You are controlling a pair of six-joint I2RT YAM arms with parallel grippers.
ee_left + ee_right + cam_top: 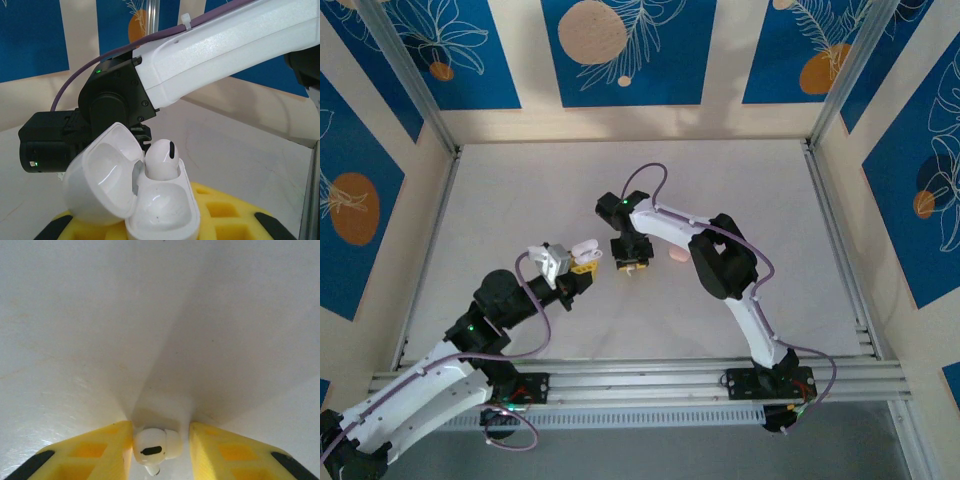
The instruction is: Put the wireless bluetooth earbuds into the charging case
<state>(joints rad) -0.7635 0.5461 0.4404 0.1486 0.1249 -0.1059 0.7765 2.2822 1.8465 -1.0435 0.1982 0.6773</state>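
We see the right gripper [630,266] closing its yellow fingers around a white earbud [152,447] above the bench [520,200]. The left gripper [582,266] clamps the open charging case [150,200] (lid tipped back), with a second earbud [162,160] seated inside. A small pink item [678,257] lies nearby.

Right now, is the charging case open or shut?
Open. In the left wrist view, the lid is swung back from the charging case, and one white earbud stands in a slot.

Tight here: the right arm [225,55] looms just behind the open case [160,215], with a narrow gap between left tool [583,264] and right tool [630,267]. Far worktop [740,190] lies wide open; a pink item [678,257] sits just beside the right tool.
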